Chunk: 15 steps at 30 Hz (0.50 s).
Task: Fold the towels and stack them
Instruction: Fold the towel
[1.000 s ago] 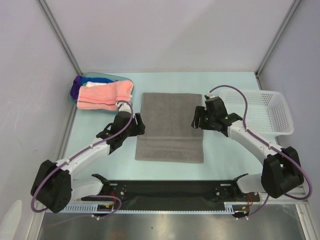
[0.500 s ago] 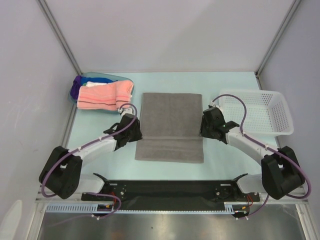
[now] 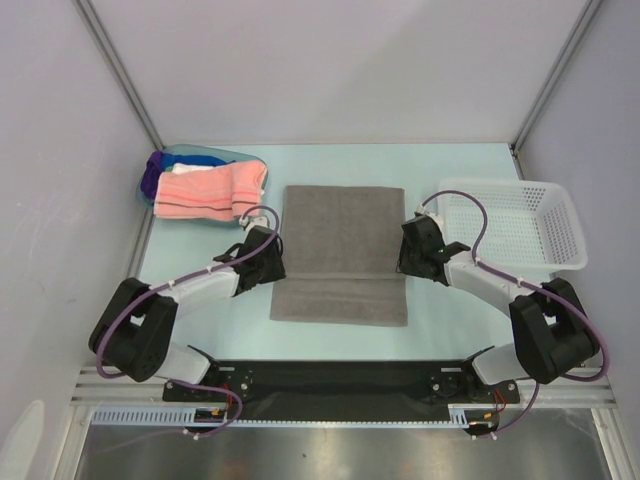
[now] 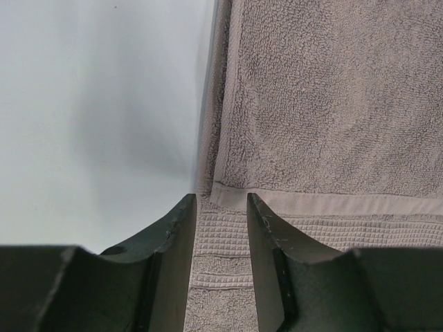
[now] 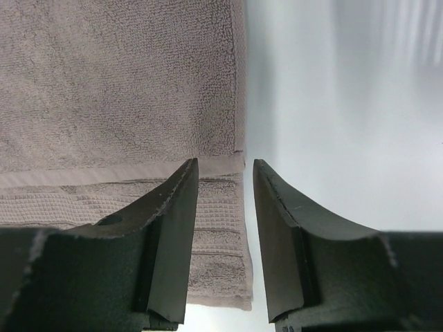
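Observation:
A grey towel lies flat mid-table, its upper layer ending in a hem across the lower third. My left gripper sits low at the towel's left edge, level with that hem. In the left wrist view its jaws stand apart over the flat grey towel, with nothing pinched. My right gripper sits at the right edge by the same hem. Its jaws straddle the border of the grey towel, also apart. A folded salmon pink towel rests at the back left.
The pink towel lies on a translucent blue tub with a purple towel showing at its left. A white mesh basket stands at the right, close behind the right arm. Grey walls close in the table's sides and back.
Both grippers have come down onto the grey towel's side edges at the hem, and both pairs of jaws have narrowed. The towel has not moved.

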Tool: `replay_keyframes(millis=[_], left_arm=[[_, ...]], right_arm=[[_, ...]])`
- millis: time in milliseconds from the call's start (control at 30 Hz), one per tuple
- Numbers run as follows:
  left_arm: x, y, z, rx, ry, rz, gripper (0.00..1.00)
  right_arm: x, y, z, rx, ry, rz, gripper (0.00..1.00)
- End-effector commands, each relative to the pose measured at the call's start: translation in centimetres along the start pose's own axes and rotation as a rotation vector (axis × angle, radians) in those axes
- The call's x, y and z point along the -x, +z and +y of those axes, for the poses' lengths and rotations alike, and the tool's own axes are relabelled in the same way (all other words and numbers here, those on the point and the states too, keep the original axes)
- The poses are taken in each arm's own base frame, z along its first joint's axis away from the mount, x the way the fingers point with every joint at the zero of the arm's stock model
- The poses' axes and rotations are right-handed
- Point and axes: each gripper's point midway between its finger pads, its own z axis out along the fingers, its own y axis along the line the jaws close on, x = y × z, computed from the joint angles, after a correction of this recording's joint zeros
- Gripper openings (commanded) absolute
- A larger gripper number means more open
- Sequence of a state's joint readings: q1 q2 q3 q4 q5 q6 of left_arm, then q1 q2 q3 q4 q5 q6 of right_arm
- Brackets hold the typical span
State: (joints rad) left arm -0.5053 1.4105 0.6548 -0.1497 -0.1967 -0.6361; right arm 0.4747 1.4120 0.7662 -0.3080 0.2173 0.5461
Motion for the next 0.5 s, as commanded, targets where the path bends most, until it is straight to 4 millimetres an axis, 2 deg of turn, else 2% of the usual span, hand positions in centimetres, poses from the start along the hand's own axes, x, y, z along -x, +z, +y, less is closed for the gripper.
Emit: replay_keyframes(millis=[0, 200, 467], left_arm=[[2.13, 0.12, -1.59, -0.052, -0.012, -0.048, 0.4], [2.27, 0.62, -1.64, -0.052, -0.006, -0.048, 0.39], [2.74, 0.64, -1.94, -0.057, 0.003, -0.055, 0.31]], right_arm=[[0.77, 0.37, 0.07, -0.009, 0.014, -0.039, 0.42], [0.69, 0.39, 0.16, -0.005, 0.016, -0.038, 0.42], [0.49, 0.44, 0.07, -0.006, 0.013, -0.034, 0.42]])
